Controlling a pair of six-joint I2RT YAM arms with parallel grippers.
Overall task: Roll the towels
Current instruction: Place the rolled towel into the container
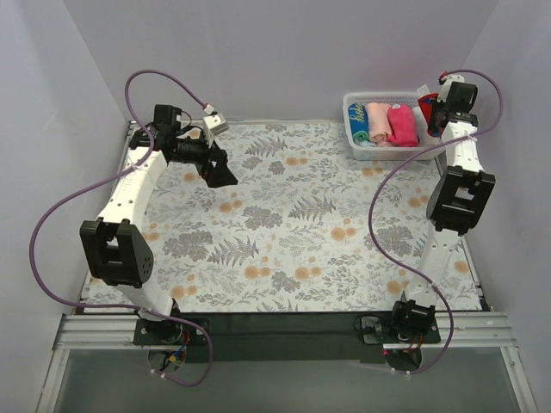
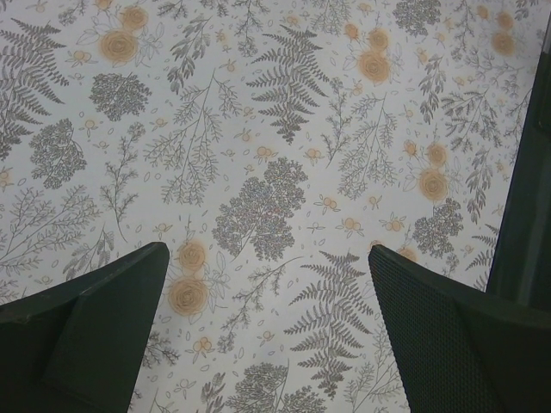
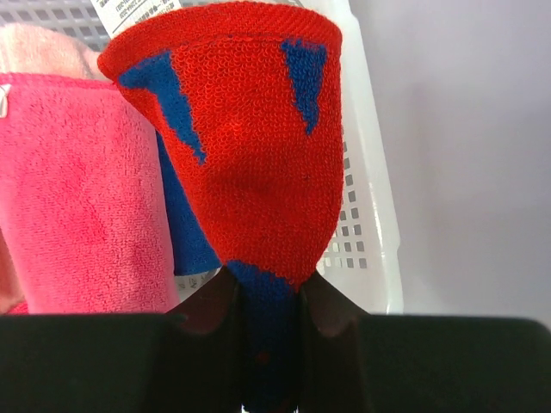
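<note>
My right gripper (image 3: 269, 284) is shut on a red towel with blue marks (image 3: 250, 155), pinching its lower end so it bulges out above the fingers. It hangs over the right end of the white slotted basket (image 3: 370, 215). A hot-pink towel (image 3: 77, 189) lies rolled in the basket just left of it. From above, the red towel (image 1: 427, 109) shows at the basket's right end under the right gripper (image 1: 435, 119), with the hot-pink roll (image 1: 401, 125) beside it. My left gripper (image 1: 219, 172) hovers open over the floral cloth at the far left, nothing between its fingers (image 2: 103, 327).
The basket (image 1: 392, 153) stands at the back right and also holds a pale pink roll (image 1: 379, 123) and a teal-and-blue roll (image 1: 357, 123). The grey-and-orange floral table cloth (image 1: 293, 232) covers the table. White walls close in on the left, back and right.
</note>
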